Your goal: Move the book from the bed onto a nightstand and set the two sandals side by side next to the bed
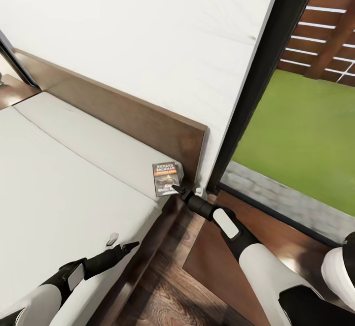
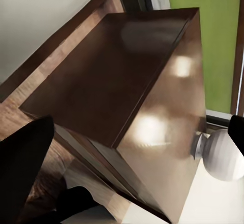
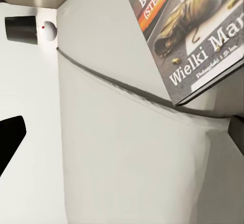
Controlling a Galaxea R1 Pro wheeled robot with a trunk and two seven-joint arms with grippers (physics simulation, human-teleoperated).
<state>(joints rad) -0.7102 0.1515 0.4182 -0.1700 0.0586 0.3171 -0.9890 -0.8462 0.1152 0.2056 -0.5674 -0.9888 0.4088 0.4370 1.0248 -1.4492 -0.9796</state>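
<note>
The book (image 1: 165,178), a thin paperback with white lettering and an orange band, lies flat on the bed's pale mattress (image 1: 59,188) in the corner by the headboard (image 1: 148,124). My right gripper (image 1: 178,188) is at the book's near corner, at the mattress edge. In the right wrist view the book (image 3: 190,28) lies just ahead, and the fingers (image 3: 10,142) stand wide apart and hold nothing. My left gripper (image 1: 127,247) hovers open over the bed's side edge. The nightstand (image 1: 266,237) stands beside the bed under my right arm. The sandals are out of view.
A white lamp base (image 1: 340,267) sits on the nightstand's glossy top (image 2: 117,66). A tall dark-framed window (image 1: 266,70) beside it looks onto a green lawn. Wood-plank floor (image 1: 167,286) runs between the bed and the nightstand. A second lamp (image 3: 23,28) shows beyond the bed's far side.
</note>
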